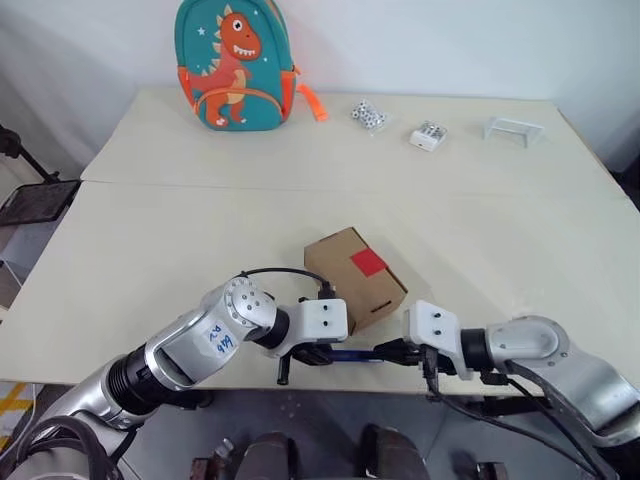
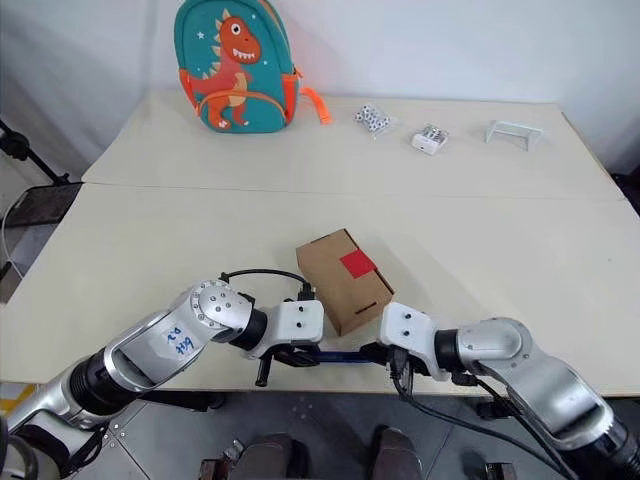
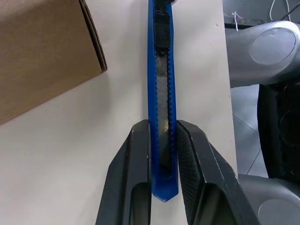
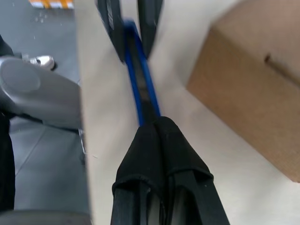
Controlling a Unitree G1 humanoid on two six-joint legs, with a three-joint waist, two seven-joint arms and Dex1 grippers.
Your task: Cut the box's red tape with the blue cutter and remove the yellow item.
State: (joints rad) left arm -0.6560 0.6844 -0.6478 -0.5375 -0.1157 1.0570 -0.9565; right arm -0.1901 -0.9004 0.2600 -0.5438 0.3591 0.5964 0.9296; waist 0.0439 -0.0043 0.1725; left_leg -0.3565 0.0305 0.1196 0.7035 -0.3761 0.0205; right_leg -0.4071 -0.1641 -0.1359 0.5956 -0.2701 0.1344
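The brown box (image 1: 345, 272) lies closed near the table's front edge, with the red tape (image 1: 368, 263) on its top face. Just in front of it, the blue cutter (image 1: 352, 354) lies level along the table edge, held at one end. My left gripper (image 3: 163, 127) is shut on the cutter's (image 3: 161, 84) butt end. My right gripper (image 4: 159, 125) comes from the other side and is shut, its tips together over the cutter's (image 4: 140, 91) far end. A corner of the box (image 4: 253, 89) lies beside both grippers. The yellow item is hidden.
A teal dinosaur backpack (image 1: 235, 65) stands at the table's back left. Small white objects (image 1: 368, 114) (image 1: 428, 135) and a white bracket (image 1: 513, 130) lie along the back right. The table's front edge (image 1: 200, 375) runs right under both grippers.
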